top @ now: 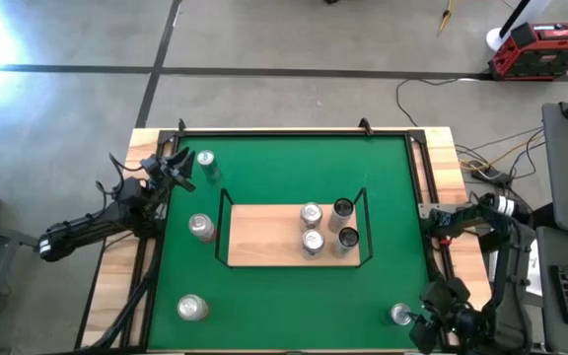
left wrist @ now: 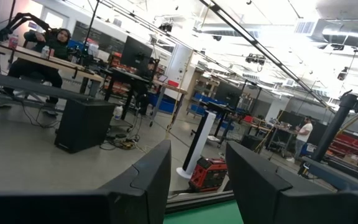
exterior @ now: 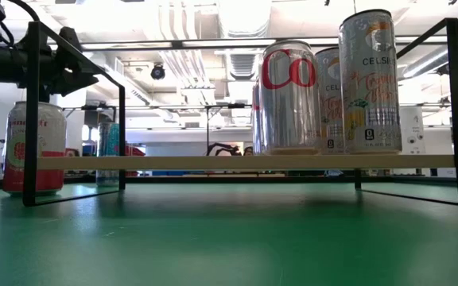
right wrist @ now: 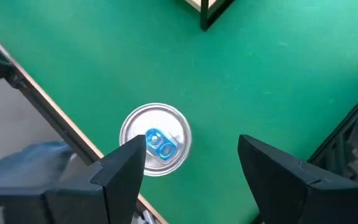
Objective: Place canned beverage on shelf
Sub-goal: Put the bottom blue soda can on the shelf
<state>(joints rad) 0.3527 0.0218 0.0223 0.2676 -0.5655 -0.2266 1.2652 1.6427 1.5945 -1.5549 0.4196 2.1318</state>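
Four cans (top: 312,213) on the shelf (top: 264,237), four cans (top: 201,227) off

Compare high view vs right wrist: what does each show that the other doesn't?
High only: the left gripper by the table's far left corner, four cans standing on the shelf, three cans on the felt's left side.
Right wrist only: the blue pull tab on the can top, seen from above between open fingers.
Both: the near-right can, the right gripper, a shelf corner, green felt.
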